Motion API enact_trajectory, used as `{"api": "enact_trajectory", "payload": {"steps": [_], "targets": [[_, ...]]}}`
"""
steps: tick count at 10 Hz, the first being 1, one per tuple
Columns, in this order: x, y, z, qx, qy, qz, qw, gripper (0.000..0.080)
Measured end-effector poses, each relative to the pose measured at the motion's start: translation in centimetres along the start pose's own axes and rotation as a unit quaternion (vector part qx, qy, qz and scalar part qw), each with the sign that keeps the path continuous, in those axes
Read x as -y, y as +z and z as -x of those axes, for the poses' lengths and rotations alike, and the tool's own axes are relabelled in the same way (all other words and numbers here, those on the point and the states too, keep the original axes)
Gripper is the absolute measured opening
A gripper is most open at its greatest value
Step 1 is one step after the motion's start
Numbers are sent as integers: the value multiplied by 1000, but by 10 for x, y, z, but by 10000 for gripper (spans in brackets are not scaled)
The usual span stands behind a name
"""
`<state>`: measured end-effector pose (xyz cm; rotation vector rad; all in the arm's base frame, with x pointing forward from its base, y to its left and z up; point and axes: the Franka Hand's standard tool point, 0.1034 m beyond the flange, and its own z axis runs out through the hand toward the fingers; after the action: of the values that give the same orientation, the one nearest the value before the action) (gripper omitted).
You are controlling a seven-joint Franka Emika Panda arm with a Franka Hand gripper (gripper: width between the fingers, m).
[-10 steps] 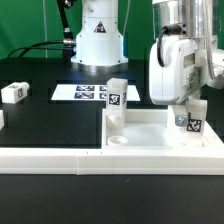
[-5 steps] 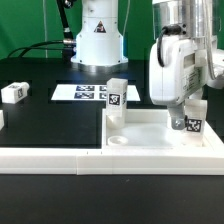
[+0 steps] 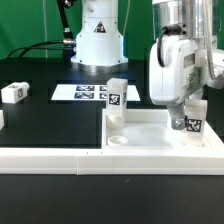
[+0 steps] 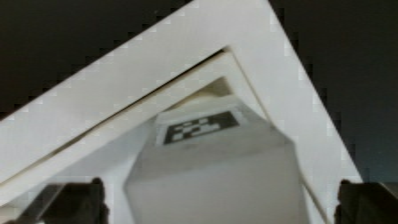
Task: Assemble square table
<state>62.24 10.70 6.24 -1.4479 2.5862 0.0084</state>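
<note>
White plastic square table slab lies against the border bars, and the tagged leg standing at its corner, straddled by the open gripper, should be regripped squarely.

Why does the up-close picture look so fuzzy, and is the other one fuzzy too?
Wrist view: the white leg sits very near the lens, so its tag and the gripper fingertips look soft. Exterior view: sharper; the tags on the marker board still read clearly.

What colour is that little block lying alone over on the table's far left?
White, with a black-and-white tag on its side; the leg shows best in the exterior view.
</note>
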Motion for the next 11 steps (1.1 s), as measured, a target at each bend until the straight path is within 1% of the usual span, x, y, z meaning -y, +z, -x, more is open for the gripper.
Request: {"api": "enact_trajectory", "payload": {"steps": [1,2,3,4,5,6,8,9,10,11], "targets": [[2,-2,-1,1,-23,-3,1000,648],[11,-15,-13,13,-108,-11,994,648],[18,-34,-29,27,-141,-27,989,648],[23,-50,-37,32,-135,-29,990,648],[27,-59,-47,31,-173,-38,984,648],[25,-58,-53,24,-222,-43,974,648],[25,-57,-53,21,-269,-44,962,648],[25,-57,-53,19,-304,-45,951,648],[28,-59,-58,14,-345,-53,937,648],[32,-65,-78,-3,-417,-75,906,648]]}}
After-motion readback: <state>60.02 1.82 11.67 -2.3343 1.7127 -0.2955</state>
